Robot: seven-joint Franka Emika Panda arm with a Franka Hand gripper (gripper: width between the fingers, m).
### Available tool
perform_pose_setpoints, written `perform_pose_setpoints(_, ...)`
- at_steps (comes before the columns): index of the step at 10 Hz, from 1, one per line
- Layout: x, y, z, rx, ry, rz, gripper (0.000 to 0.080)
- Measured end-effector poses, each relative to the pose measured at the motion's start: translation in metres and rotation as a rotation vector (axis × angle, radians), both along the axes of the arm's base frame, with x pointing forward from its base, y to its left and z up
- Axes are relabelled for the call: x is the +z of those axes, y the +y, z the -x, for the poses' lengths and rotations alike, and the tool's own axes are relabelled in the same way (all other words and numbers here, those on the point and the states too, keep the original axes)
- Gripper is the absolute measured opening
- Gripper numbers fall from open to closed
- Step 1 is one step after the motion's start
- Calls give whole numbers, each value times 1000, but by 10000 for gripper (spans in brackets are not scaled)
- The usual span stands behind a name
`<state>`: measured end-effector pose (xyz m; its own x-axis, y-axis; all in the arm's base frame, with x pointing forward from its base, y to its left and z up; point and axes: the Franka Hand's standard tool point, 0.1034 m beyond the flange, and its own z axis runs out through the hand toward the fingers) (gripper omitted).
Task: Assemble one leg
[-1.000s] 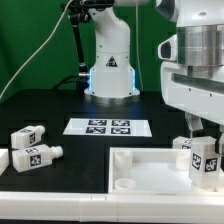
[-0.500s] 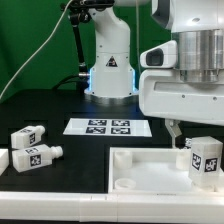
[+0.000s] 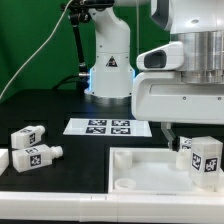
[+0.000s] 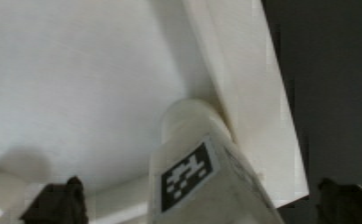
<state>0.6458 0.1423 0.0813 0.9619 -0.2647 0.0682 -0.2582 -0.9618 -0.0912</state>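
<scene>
A white leg (image 3: 203, 160) with a black-and-white tag stands upright in the corner of the large white tabletop (image 3: 150, 166) at the exterior view's right. My gripper (image 3: 190, 136) hangs just above it, jaws wide apart. One dark finger (image 3: 168, 134) shows to the exterior view's left of the leg. In the wrist view the leg (image 4: 204, 170) rises between my two fingertips (image 4: 57, 200) without touching either. It stands beside the tabletop's raised rim (image 4: 231, 60). The gripper (image 4: 201, 205) is open and holds nothing.
Two more tagged legs (image 3: 27, 136) (image 3: 35, 156) lie on the black table at the exterior view's left, with a white frame piece cut off at the edge. The marker board (image 3: 108, 127) lies in front of the robot base (image 3: 108, 70).
My gripper has opened wider around the leg and shifted towards the exterior view's left. The leg stays standing in the tabletop corner.
</scene>
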Motion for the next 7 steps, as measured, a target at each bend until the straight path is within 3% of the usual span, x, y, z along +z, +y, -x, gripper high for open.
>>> perform_pose_setpoints(4,4,3,-7,340,-36,36,649)
perform_pose_setpoints(6,5,1,-9,355,-46,39,649)
perform_pose_setpoints(7,7,0,-12,353,-50,41,541)
